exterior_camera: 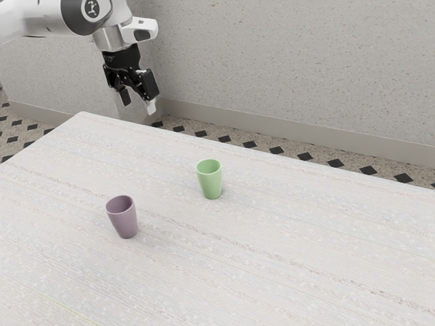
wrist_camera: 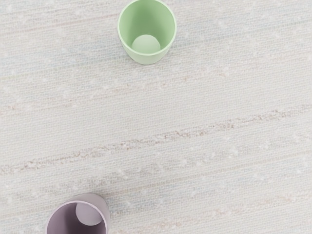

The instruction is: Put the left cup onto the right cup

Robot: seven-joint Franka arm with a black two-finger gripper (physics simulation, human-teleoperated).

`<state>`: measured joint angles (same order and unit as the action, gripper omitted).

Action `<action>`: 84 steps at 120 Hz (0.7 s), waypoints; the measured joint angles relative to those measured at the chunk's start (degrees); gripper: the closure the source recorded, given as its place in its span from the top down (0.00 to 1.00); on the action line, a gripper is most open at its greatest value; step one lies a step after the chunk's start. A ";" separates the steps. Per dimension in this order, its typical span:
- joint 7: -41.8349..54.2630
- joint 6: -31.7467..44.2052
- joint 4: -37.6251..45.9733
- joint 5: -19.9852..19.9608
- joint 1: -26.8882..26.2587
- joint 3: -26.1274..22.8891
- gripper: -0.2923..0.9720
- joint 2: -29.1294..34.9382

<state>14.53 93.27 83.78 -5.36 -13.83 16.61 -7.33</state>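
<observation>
Purple cup [exterior_camera: 122,216] stands upright on the table [exterior_camera: 306,258], well apart from the green cup [exterior_camera: 209,178] to the exterior view's right. The arm hangs high over the table's far edge, its gripper [exterior_camera: 139,102] spread and empty. Two cups, one of each colour.

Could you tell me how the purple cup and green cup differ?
The purple cup is mauve, the green cup pale green. In the exterior view the purple cup stands nearer and leftward; the green cup farther back, rightward. Both are upright, empty and alike in shape.
</observation>
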 joint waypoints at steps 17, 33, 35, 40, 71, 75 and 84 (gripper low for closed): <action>-0.05 0.09 0.00 0.00 0.00 0.00 0.77 0.00; -0.06 0.13 0.00 0.00 0.00 0.00 0.77 0.06; -0.07 0.14 0.00 0.00 0.00 0.00 0.77 0.07; -0.07 0.15 0.00 0.00 0.00 0.00 0.77 0.08; -0.11 -0.05 0.61 0.00 -0.01 0.00 0.77 0.24; -0.13 -0.03 1.61 0.00 -0.06 0.00 0.77 0.63; -0.16 0.06 4.94 -0.17 -0.15 0.20 0.77 2.20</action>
<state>14.38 93.32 88.72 -5.53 -13.99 16.81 -5.13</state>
